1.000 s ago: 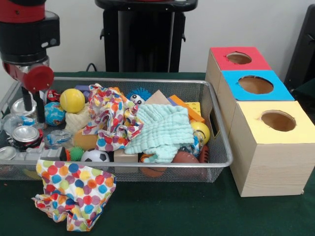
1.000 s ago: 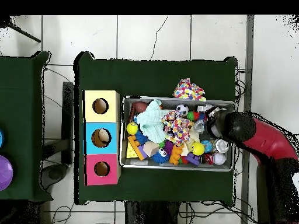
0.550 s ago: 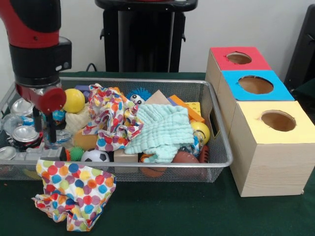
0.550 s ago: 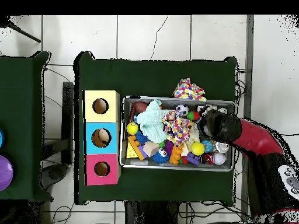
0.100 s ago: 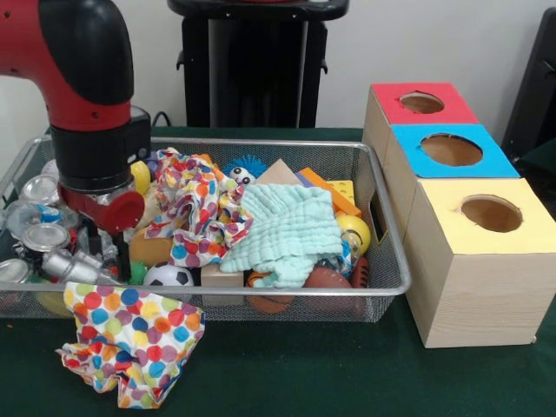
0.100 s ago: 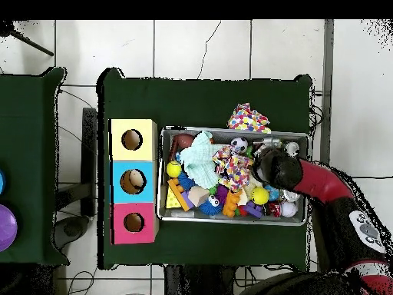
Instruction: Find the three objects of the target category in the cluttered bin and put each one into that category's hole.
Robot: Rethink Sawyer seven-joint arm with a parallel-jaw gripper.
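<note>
Three boxes (image 5: 452,187) with holes stand beside the wire bin (image 5: 382,261) of toys, cloths and cans (image 5: 39,234). Over the cans at the bin's end, the gripper (image 5: 102,248) is down; its opening cannot be told.

- wire mesh bin (image 5: 382,287) on the green cloth, heaped with balls, blocks, cloths and cans
- silver cans (image 5: 39,236) crowded at one end, some upright, one lying tilted
- three wooden boxes beside the bin; red-topped hole (image 5: 422,102), blue-topped hole (image 5: 451,149), yellow-topped hole (image 5: 491,213), all open
</note>
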